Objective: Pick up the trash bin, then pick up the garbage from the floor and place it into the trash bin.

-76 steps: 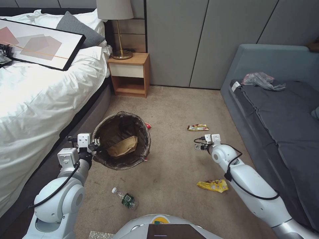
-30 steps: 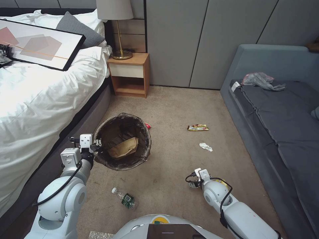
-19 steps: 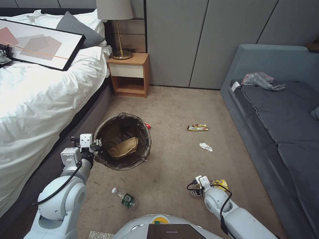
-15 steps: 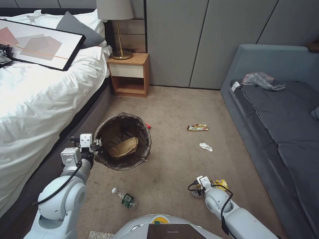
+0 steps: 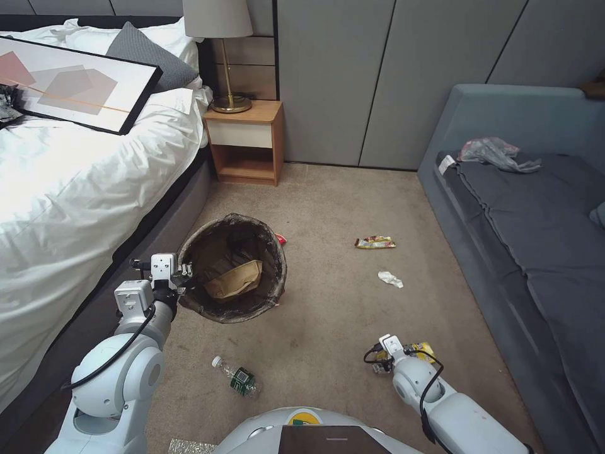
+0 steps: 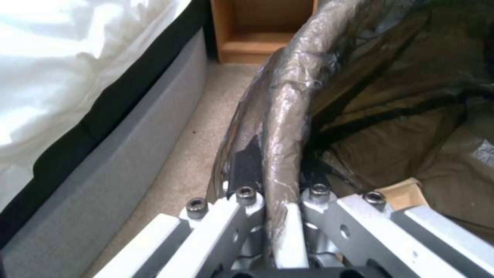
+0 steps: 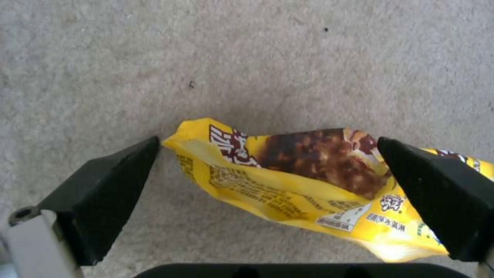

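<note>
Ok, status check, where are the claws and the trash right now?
Left claw clamped on bin rim. Right claw open, low over carpet, straddling yellow wrapper, not gripped. Bottle, tissue on floor. Nothing blocking.

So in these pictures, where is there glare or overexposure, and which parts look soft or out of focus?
Head view: window light burns the white bedding to flat white; the carpet is evenly lit. Left wrist view: the bedding is blown out again, and the bag over the trash bin rim shows shiny streaks; the nearest metal of the left gripper looks soft. Right wrist view: the yellow wrapper reads clearly, with a glare patch at one end.
</note>
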{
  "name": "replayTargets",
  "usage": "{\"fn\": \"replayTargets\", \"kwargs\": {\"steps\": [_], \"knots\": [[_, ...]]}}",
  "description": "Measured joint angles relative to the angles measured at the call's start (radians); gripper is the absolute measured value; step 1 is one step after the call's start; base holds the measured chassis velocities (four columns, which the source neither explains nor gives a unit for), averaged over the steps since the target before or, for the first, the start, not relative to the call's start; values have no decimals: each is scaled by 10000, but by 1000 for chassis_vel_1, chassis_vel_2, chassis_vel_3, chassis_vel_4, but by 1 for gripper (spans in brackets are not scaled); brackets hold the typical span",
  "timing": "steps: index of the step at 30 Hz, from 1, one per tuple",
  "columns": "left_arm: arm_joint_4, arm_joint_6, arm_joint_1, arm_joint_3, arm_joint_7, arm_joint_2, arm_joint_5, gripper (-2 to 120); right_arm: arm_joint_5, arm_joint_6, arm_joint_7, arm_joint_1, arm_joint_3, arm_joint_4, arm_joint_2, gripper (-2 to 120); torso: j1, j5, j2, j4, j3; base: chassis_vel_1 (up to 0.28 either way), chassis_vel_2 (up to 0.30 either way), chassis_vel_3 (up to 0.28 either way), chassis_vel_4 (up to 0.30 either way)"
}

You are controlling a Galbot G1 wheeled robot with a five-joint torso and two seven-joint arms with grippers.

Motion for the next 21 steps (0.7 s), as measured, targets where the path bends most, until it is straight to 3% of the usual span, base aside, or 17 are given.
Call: {"fn": "replayTargets", "kwargs": {"steps": [21], "knots": [[-37, 0, -49, -88, -30, -2, -72, 0, -274, 56, -263, -114, 67, -88, 37, 93, 0, 15, 1, 6, 0, 0, 0, 0, 0]]}}
